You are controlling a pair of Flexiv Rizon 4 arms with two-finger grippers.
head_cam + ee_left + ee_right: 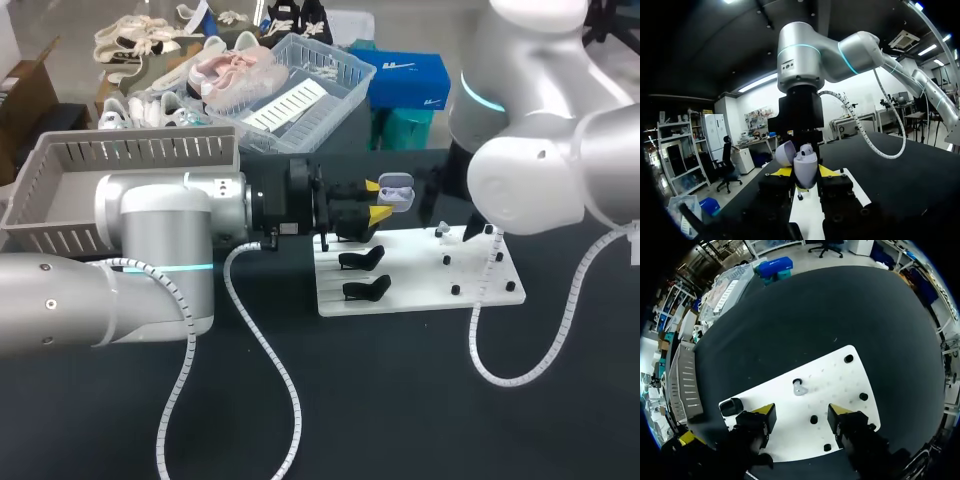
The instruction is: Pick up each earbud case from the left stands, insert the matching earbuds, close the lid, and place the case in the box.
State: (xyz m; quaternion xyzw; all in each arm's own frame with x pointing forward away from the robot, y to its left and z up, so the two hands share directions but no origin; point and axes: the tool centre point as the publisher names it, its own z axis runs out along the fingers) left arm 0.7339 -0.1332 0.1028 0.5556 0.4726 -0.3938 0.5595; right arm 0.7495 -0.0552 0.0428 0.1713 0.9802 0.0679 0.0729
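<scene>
My left gripper (374,200) is shut on a lavender earbud case (397,190), held above the far left corner of the white board (415,285). In the left wrist view the case (805,170) sits upright between the yellow fingertips (781,171) with its lid (785,152) open. My right gripper (802,415) hangs open over the board (835,375), nothing between its fingers. A white earbud (799,387) rests on a peg just ahead of them. In the head view the right arm's bulk partly hides its gripper.
Three empty black stands (362,260) (366,290) sit on the board's left side. Several small black pegs (863,396) dot the right side. The grey slatted box (60,185) stands at the table's far left, behind my left arm. Cables trail over the front of the table.
</scene>
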